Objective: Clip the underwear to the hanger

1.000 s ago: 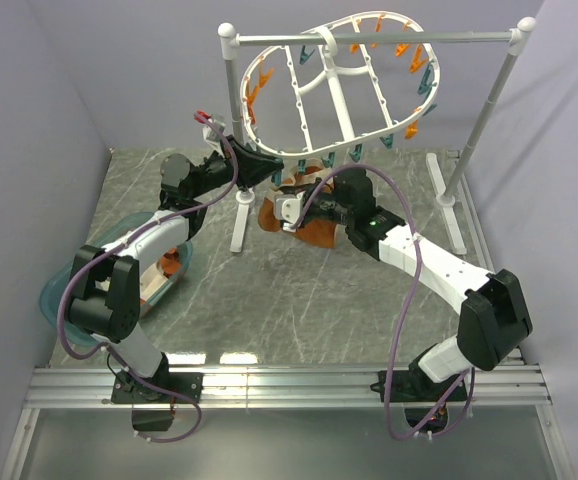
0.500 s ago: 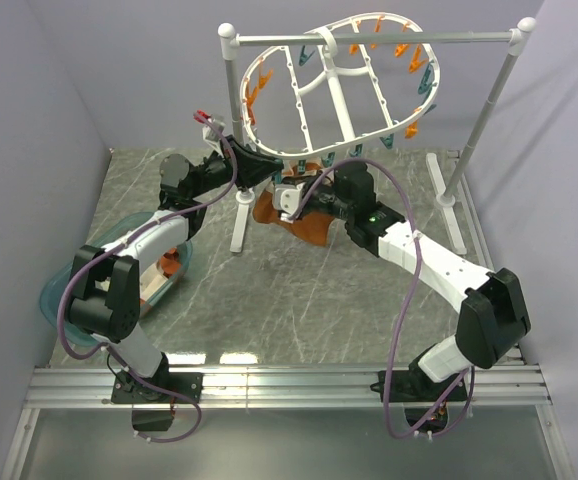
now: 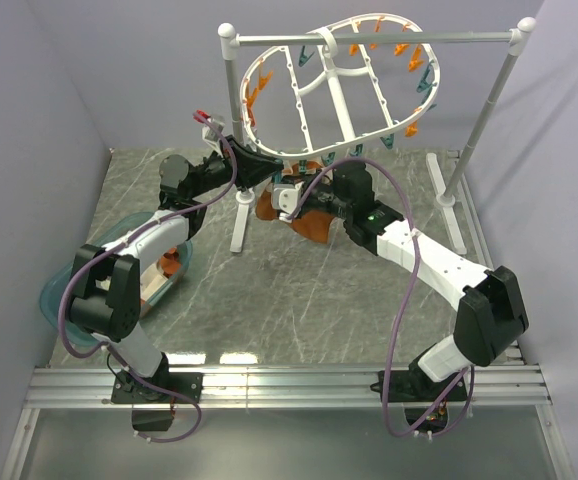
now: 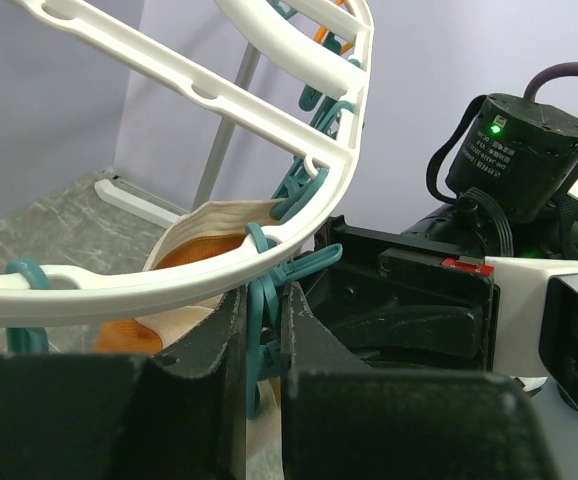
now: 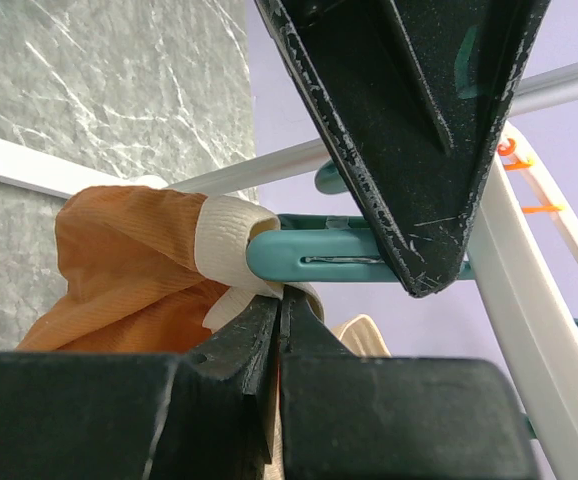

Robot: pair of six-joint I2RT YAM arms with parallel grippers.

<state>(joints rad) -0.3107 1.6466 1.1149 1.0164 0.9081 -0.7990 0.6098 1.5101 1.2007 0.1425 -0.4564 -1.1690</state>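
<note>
The white oval hanger (image 3: 331,85) hangs tilted from the stand's top bar, ringed with teal and orange clothespins. My left gripper (image 4: 261,330) is shut on a teal clothespin (image 4: 265,300) at the hanger's near rim (image 4: 169,275). My right gripper (image 5: 281,310) is shut on the cream waistband of the rust-orange underwear (image 5: 129,270) and holds it up against that teal clothespin (image 5: 319,255). The underwear also shows in the top view (image 3: 309,222), below the hanger's near end, and in the left wrist view (image 4: 204,240), behind the rim.
The grey-white pole stand (image 3: 489,110) straddles the back of the table, its near left post (image 3: 239,215) beside both grippers. A teal basket (image 3: 119,270) with white-and-orange garments lies at the left under my left arm.
My right gripper has lifted the underwear up and toward the hanger's near rim, closer to my left gripper. The left gripper has stayed at the clothespin.
</note>
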